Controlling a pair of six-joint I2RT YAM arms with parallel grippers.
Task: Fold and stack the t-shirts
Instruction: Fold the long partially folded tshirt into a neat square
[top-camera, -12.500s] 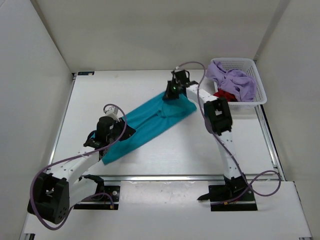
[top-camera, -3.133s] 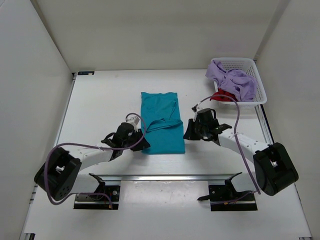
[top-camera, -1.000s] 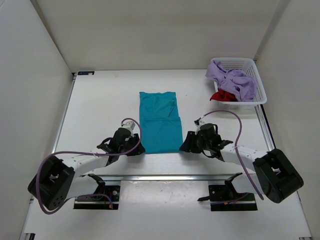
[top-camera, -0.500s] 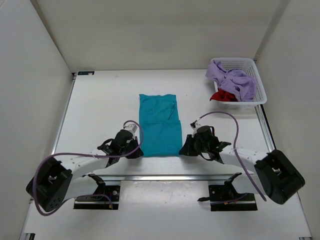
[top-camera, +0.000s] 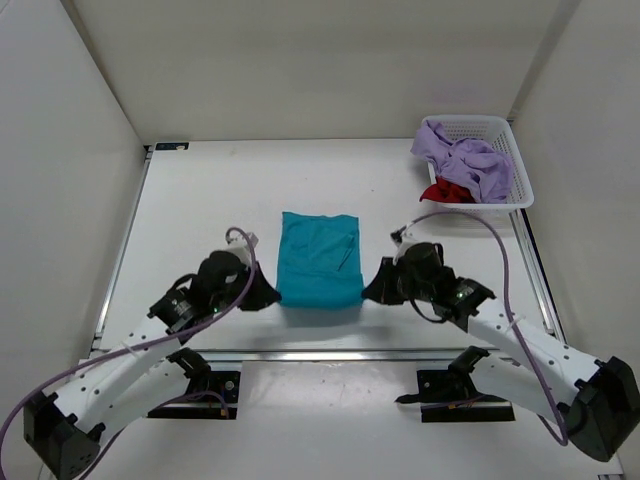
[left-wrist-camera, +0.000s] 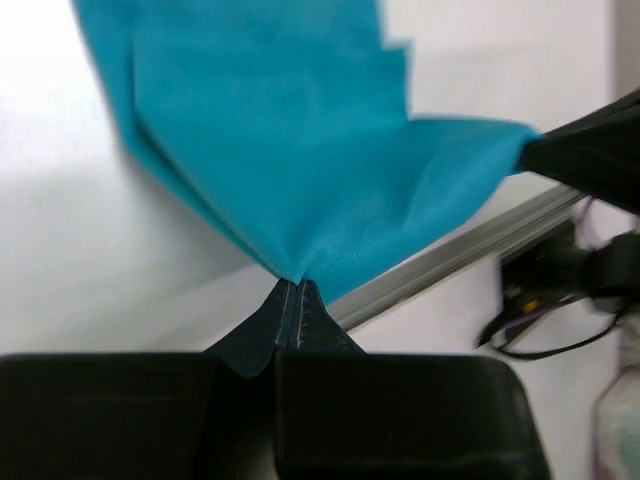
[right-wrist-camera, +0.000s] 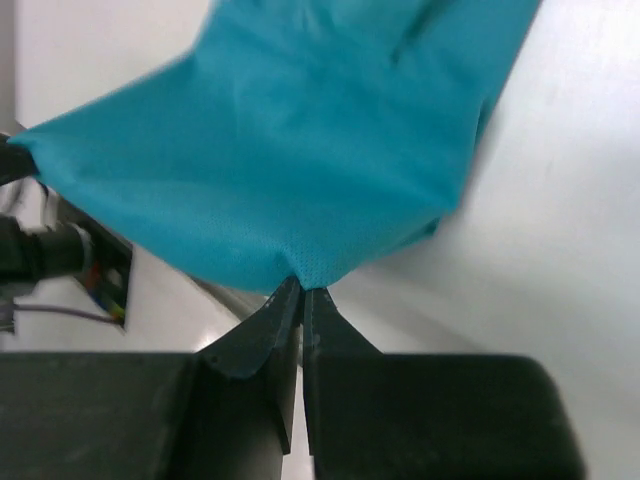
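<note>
The left hand is clamped shut on the near left corner of the teal t-shirt, its two dark fingers pressed together with a peak of cloth pinched between the tips. A little to its right, the right hand grips the near right corner in the same way, fingers together on a fold of the fabric. The shirt's near edge runs taut between the two hands, and from each pinch the cloth fans outward and away from the arms. The garment is a narrow, folded rectangle lying lengthwise in the middle of the white desk, its far end flat on the surface and a crease crossing it partway along. Both arms reach in low from the near edge, angled toward each other.

Well apart, at the far right corner of the desk, stands a white mesh basket. The lavender t-shirt is heaped in it, spilling over the left rim. The red t-shirt shows beneath it at the basket's near left corner.
</note>
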